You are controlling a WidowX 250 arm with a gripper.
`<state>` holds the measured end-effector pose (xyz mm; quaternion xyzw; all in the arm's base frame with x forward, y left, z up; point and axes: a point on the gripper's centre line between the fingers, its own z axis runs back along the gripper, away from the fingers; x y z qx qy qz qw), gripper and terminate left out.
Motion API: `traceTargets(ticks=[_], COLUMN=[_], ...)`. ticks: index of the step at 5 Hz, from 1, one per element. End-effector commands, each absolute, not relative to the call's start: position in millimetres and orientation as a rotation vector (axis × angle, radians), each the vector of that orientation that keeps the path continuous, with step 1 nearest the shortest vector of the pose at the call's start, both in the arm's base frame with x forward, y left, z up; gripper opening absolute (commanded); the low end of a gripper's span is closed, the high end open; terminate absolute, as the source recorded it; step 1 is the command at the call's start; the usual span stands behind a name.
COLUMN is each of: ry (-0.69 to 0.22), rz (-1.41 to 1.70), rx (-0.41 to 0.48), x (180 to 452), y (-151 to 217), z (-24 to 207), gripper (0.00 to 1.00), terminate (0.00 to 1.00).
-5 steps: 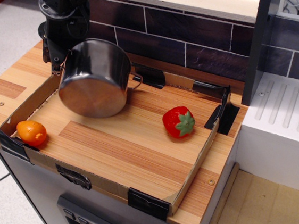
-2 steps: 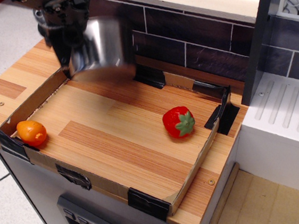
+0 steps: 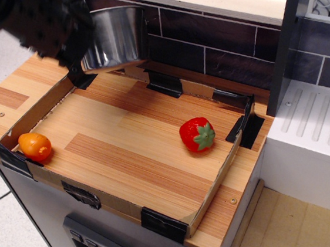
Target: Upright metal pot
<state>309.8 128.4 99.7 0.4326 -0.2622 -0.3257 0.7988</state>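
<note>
My claw: blurred dark mass at the far left; it meets the left side of the pot, but I cannot tell how its jaws stand.
Metal pot: in the air over the tray's far-left corner, near upright, base down, clear of the wood.
Cardboard tray: low walls on all sides, black tape at the corners, lying on the bench.
Toy orange: near-left corner, just beside the wall.
Toy strawberry: right of centre, apart from the right wall.
Open room: bare wood between the two fruits.
</note>
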Motion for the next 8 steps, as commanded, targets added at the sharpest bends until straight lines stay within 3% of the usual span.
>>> traceTargets(ticks=[1,2,3,4,5,6,7,8], ry=[-0.536,-0.459,-0.368,-0.253,-0.032,0.073,0.2,0.145], rz=[-0.766,-0.811,-0.808,-0.75,-0.655,-0.44,-0.395,-0.424], rx=[0.976,0.945,0.919,0.841,0.682,0.593,0.404,0.23], x=[305,293,286,279,278,284,286,291], y=[124,122,120,116,106,102,103,104], z=[97,85,76,73,81,84,87,117], gripper=[0.0,0.0,1.0,1.0,1.0,1.0,1.0,1.0], terminate=[0.0,0.0,0.0,0.0,0.0,0.0,0.0,0.0])
